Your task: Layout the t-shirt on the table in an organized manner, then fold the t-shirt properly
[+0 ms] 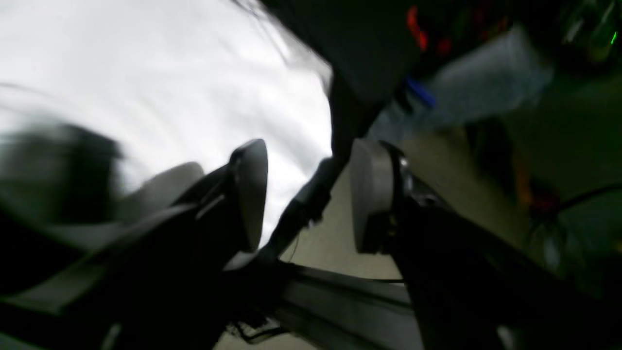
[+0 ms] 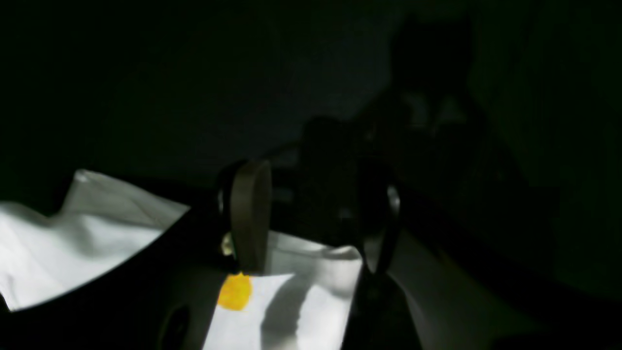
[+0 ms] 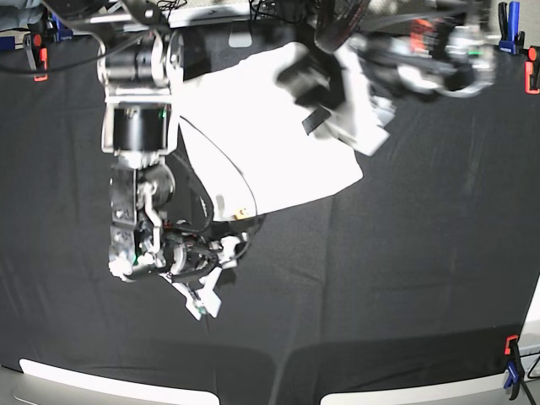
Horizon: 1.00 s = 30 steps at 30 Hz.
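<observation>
The white t-shirt (image 3: 261,143) lies crumpled on the far middle of the black-clothed table (image 3: 405,278). In the motion-blurred left wrist view my left gripper (image 1: 311,160) is open with nothing between its pads, and the t-shirt (image 1: 160,82) fills the upper left. From the base view the left gripper (image 3: 312,105) hovers, smeared by motion, over the shirt's far right part. My right gripper (image 2: 318,194) is open too; the shirt (image 2: 301,301) with a yellow print spot (image 2: 234,290) shows just beyond its fingers. From the base view the right gripper (image 3: 202,295) sits near the shirt's front-left edge.
Red and blue clamps (image 3: 510,371) hold the cloth at the front right corner, with more clamps (image 3: 34,51) along the back edge. The right arm's body (image 3: 135,126) stands over the table's back left. Black cloth stretches across the front and right.
</observation>
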Tool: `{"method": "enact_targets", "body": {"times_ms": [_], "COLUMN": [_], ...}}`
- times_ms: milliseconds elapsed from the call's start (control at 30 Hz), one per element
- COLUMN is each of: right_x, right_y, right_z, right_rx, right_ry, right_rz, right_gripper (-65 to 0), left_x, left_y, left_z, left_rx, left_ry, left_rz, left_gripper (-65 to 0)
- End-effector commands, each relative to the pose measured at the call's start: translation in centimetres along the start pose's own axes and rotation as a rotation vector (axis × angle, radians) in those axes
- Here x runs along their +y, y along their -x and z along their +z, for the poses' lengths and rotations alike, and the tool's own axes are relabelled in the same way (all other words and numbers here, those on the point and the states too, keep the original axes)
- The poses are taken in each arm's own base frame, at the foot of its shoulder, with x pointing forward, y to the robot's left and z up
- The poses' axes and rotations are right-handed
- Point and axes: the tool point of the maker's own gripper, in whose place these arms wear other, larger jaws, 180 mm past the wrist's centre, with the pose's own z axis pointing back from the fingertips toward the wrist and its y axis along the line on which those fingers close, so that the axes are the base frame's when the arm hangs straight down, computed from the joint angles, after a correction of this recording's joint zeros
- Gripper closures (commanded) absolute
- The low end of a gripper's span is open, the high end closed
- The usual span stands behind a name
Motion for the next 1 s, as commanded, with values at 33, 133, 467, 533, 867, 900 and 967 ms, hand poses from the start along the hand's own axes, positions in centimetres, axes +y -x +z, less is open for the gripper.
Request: {"method": "enact_targets", "body": {"times_ms": [33, 133, 467, 533, 867, 900, 967], "right_x": [0.1, 0.8, 1.8, 1.7, 1.4, 1.3, 0.8], "right_y": [-2.0, -1.6, 1.9, 2.0, 3.0, 3.0, 3.2], "right_z": [0.6, 0.1, -1.8, -1.7, -1.9, -1.8, -1.7], "right_rx": [-0.048, -0.053, 0.041, 0.048, 0.069, 0.071, 0.074], "right_ry": [-0.011, -0.055, -0.137, -0.134, -0.125, -0.121, -0.113], "right_rz": [0.029, 0.032, 0.026, 0.027, 0.025, 0.025, 0.024], "right_gripper": [-28.2, -28.2, -28.2, -28.2, -28.2, -28.2, -28.2], "left_x": [-0.3, 0.7, 3.2, 3.6, 6.8, 7.4, 8.1], "left_y": [0.6, 1.6, 3.0, 3.9, 0.6, 0.5, 0.8], "left_z": [-1.4, -3.1, -4.7, -5.2, -5.1, -5.1, -5.1], "left_rx": [-0.010, -0.012, 0.039, 0.060, 0.057, 0.068, 0.084], "left_ry": [0.018, -0.008, -0.025, -0.027, -0.109, -0.130, -0.146], "left_rz": [0.019, 0.105, 0.175, 0.207, 0.079, 0.059, 0.059], "left_gripper": [-26.2, -26.2, -26.2, -26.2, -26.2, -26.2, -26.2]}}
